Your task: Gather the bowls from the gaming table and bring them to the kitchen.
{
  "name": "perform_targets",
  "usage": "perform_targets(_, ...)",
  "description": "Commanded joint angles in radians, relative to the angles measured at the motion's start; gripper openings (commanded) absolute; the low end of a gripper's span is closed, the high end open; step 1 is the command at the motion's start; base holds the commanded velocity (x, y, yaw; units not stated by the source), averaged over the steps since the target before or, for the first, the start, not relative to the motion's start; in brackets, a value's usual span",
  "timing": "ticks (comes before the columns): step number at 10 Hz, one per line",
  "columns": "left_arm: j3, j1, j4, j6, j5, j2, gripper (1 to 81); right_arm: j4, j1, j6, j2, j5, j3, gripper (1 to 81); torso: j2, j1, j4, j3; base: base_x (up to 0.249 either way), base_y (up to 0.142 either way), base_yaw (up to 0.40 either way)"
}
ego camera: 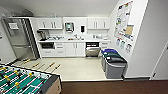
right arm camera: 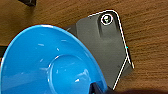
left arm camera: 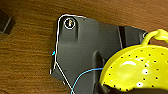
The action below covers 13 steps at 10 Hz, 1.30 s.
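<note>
Foosball table (ego camera: pixel 27 82) in the foreground, kitchen (ego camera: pixel 72 37) ahead: a yellow-green perforated bowl (left arm camera: pixel 135 72) rides at the left wrist, a blue bowl (right arm camera: pixel 47 65) at the right, apparently carried for delivery; finger positions cannot be told.

Glossy plastic blue bowl (right arm camera: pixel 50 67) and yellow bowl (left arm camera: pixel 135 72) over wood-grain floor (left arm camera: pixel 27 60)

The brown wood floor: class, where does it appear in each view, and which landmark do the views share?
Head view: the brown floor is the dark strip along the bottom edge.
Left wrist view: its wood grain lies behind the yellow-green bowl.
Right wrist view: its wood grain lies behind the blue bowl.
Shared landmark: the floor itself.
</note>
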<state>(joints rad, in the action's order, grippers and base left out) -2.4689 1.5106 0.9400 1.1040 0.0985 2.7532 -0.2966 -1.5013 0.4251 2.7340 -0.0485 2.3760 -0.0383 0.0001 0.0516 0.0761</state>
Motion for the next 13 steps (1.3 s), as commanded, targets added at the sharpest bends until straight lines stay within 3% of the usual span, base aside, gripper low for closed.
perform_targets(1,0.004,-0.043,0.01,0.002,-0.033,-0.019,1.0,-0.009,0.051,-0.002,-0.023,0.045,0.0,1.0,0.0,0.0,0.0,0.0,0.191,-0.1,0.0)
perform_targets(10,0.004,-0.043,0.01,0.002,-0.034,-0.019,1.0,-0.01,0.052,-0.002,-0.015,0.049,0.0,1.0,0.0,0.0,0.0,0.0,0.189,-0.1,0.0)
perform_targets(13,0.004,-0.043,0.01,0.002,-0.034,-0.021,1.0,-0.01,0.051,-0.002,-0.012,0.049,0.002,1.0,0.0,0.001,0.0,0.0,0.17,-0.021,0.0)
